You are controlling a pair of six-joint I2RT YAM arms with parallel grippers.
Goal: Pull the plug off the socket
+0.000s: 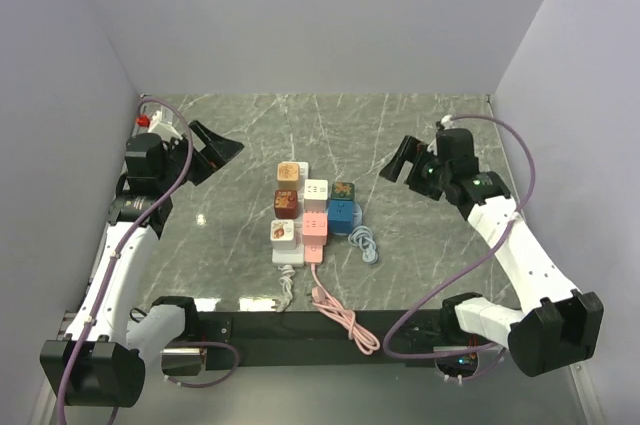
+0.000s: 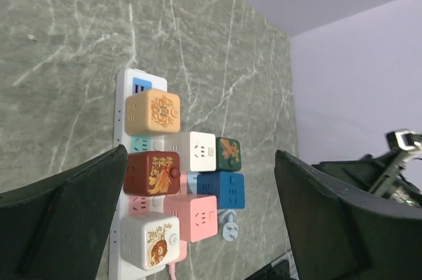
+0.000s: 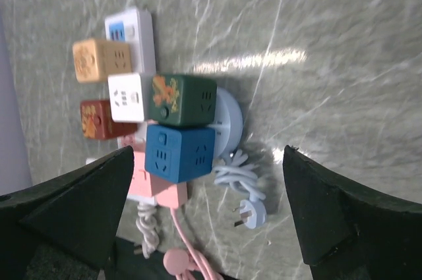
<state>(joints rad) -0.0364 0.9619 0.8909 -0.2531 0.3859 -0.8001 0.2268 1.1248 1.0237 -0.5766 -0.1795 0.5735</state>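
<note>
A white power strip (image 1: 288, 254) lies mid-table with a tan cube plug (image 1: 290, 173), a maroon cube (image 1: 286, 203) and a white tiger cube (image 1: 283, 232) plugged into it. Beside it a white cube (image 1: 316, 190) and a pink cube (image 1: 315, 226) sit on a pink strip. A green cube (image 1: 343, 191) and a blue cube (image 1: 342, 216) sit on a light-blue socket (image 3: 230, 118). My left gripper (image 1: 215, 150) is open and empty, raised left of the cluster. My right gripper (image 1: 402, 160) is open and empty, raised to its right. Both wrist views look down on the cubes (image 2: 153, 173) (image 3: 179, 153).
A coiled light-blue cord with a loose plug (image 3: 248, 213) lies right of the blue cube. A pink cord (image 1: 340, 317) and a white cord (image 1: 286, 290) trail to the table's near edge. Grey walls close in the left, back and right sides.
</note>
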